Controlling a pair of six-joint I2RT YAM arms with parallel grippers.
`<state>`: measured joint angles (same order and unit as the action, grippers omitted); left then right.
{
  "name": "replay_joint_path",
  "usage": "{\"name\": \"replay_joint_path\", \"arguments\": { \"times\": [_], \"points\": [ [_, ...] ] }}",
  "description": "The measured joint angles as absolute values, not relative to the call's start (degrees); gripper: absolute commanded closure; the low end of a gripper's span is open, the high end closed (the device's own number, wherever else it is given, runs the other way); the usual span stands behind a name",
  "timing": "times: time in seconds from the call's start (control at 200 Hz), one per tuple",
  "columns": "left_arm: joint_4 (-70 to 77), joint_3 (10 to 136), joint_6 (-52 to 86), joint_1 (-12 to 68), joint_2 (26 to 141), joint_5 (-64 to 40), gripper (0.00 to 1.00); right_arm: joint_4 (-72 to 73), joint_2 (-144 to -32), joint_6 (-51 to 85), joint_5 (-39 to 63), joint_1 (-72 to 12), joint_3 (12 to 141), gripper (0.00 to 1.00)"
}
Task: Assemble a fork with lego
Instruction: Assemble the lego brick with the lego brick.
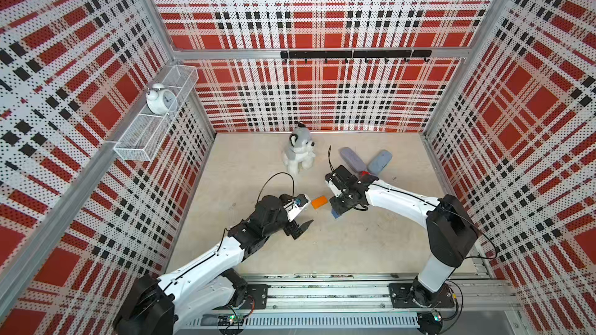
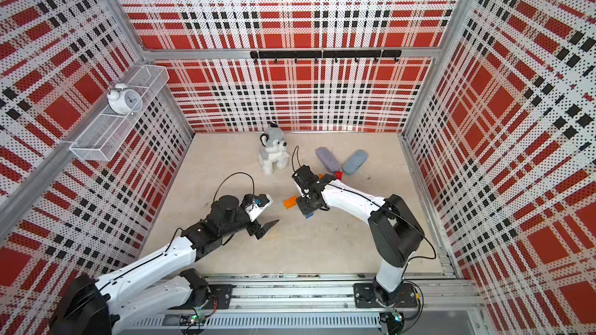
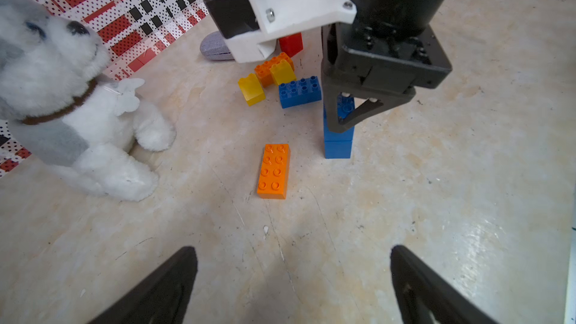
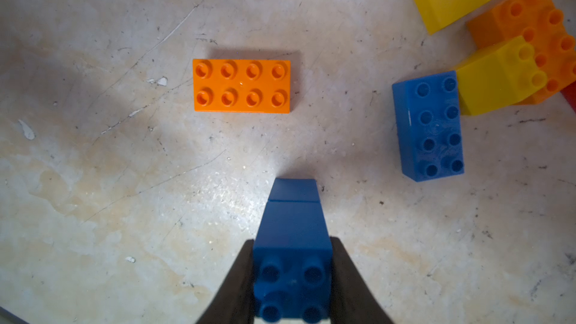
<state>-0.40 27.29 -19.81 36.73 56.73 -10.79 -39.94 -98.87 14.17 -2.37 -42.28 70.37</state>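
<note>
My right gripper [image 4: 292, 244] is shut on the studded top of an upright stack of two joined blue lego bricks [image 3: 338, 138], whose foot rests on the table [image 1: 335, 214]. A flat orange brick [image 4: 241, 86] lies studs up just beside the stack, between the two arms [image 1: 319, 202]. My left gripper [image 3: 293, 250] hovers open and empty in front of it [image 1: 304, 217]. Behind lie a loose blue brick [image 3: 300, 91], two yellow bricks [image 3: 251, 88], a thicker orange brick [image 3: 271, 67] and a red brick [image 3: 290, 44]. No whole fork is in view.
A plush dog [image 1: 300, 153] sits at the back centre, close to the left of the bricks. Two grey-blue oblong cases [image 1: 353, 159] lie behind the right arm. Plaid walls close in three sides; a wire basket with a clock [image 1: 161, 99] hangs on the left wall.
</note>
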Motion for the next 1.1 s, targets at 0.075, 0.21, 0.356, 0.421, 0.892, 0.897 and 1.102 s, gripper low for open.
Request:
{"name": "replay_joint_path", "arguments": {
  "times": [0.075, 0.21, 0.356, 0.421, 0.892, 0.897, 1.102],
  "points": [
    [-0.40, 27.29, -19.81, 36.73, 56.80, -10.79, 0.02, -39.51, -98.70, 14.44, -2.39, -42.28, 69.95, 0.76],
    [-0.43, 27.29, -19.81, 36.73, 57.08, -10.79, 0.02, -39.51, -98.72, 14.70, -2.44, -42.30, 69.95, 0.76],
    [-0.43, 27.29, -19.81, 36.75, 57.14, -10.79, 0.02, -39.88, -99.39, 14.68, -3.03, -42.59, 70.39, 0.77],
    [-0.43, 27.29, -19.84, 36.75, 57.19, -10.79, 0.02, -40.56, -100.05, 14.66, -3.31, -42.85, 71.07, 0.77],
    [-0.47, 27.29, -20.25, 36.77, 57.69, -10.76, 0.02, -42.87, -102.96, 15.05, -4.58, -43.77, 72.64, 0.77],
    [-0.47, 27.29, -20.25, 36.77, 57.71, -10.76, 0.02, -42.87, -102.96, 15.07, -4.60, -43.77, 72.64, 0.77],
    [-0.47, 27.29, -20.67, 36.80, 57.71, -10.79, 0.02, -44.01, -102.72, 16.10, -5.19, -44.10, 74.85, 0.74]
  ]
}}
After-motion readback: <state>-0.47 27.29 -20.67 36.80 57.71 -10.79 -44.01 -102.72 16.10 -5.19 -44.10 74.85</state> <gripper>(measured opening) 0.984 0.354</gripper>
